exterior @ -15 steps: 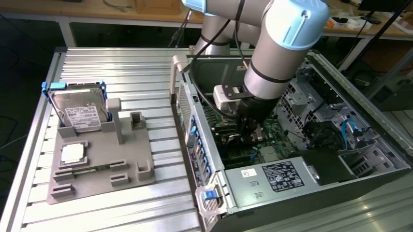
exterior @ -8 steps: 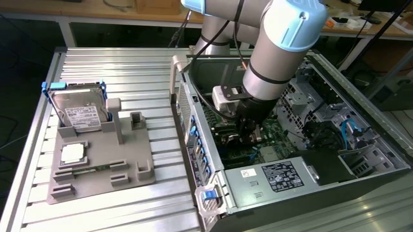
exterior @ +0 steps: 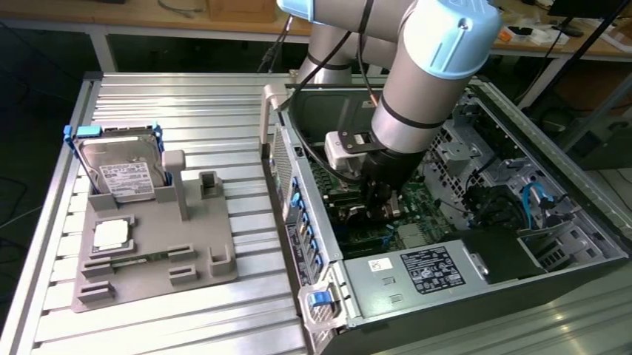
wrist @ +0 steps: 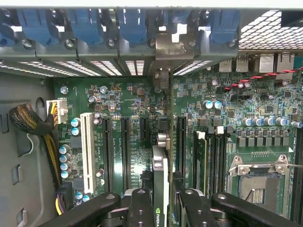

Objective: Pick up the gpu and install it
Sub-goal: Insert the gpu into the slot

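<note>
The gpu stands edge-on between my fingers, a thin card with a green logo strip. It runs over the green motherboard between two long black slots, towards the case's rear wall. Its silvery bracket end sits at the rear slot openings, between the blue clips. My gripper is shut on the card, one black finger on each side. In the exterior view the gripper is deep inside the open computer case, just above the board. I cannot tell whether the card's edge sits in a slot.
Outside the case, a grey fixture holds a silver hard drive, a memory stick and a square chip. Inside are the power supply, drive cages, a braided cable bundle and the processor socket.
</note>
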`<state>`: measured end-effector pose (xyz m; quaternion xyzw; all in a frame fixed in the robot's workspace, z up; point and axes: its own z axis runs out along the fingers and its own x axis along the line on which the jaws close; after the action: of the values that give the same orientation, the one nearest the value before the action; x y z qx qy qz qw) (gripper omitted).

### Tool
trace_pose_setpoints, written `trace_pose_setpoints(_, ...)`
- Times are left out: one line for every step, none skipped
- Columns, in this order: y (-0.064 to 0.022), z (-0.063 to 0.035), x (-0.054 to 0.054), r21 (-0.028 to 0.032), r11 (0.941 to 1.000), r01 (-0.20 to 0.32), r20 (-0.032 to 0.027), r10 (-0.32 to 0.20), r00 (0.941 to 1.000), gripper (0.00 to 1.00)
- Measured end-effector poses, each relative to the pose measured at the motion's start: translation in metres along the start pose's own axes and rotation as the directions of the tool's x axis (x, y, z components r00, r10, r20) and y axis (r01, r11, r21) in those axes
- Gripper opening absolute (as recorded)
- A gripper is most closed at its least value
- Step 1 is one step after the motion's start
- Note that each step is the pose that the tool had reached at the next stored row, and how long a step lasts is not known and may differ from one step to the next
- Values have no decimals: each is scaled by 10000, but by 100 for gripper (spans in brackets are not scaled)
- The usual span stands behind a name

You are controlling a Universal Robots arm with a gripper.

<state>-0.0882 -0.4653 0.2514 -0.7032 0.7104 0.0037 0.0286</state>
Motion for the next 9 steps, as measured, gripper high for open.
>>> trace_pose_setpoints(0,0,0,0,10000,0,0,0,10000,27)
trace_pose_setpoints(0,0,0,0,10000,1,0,-1,10000,27)
trace_pose_setpoints(0,0,0,0,10000,0,-1,0,10000,27)
trace_pose_setpoints(0,0,0,0,10000,0,0,0,10000,27)
trace_pose_setpoints(0,0,0,0,10000,0,0,0,10000,27)
trace_pose_setpoints(0,0,0,-1,10000,0,-1,0,10000,27)
trace_pose_setpoints(3,11,-3,6,10000,-7,29,7,10000,27)
trace_pose_setpoints(3,3,-2,6,10000,-6,9,6,10000,27)
trace_pose_setpoints(0,-16,-2,-2,10000,0,-6,0,10000,34)
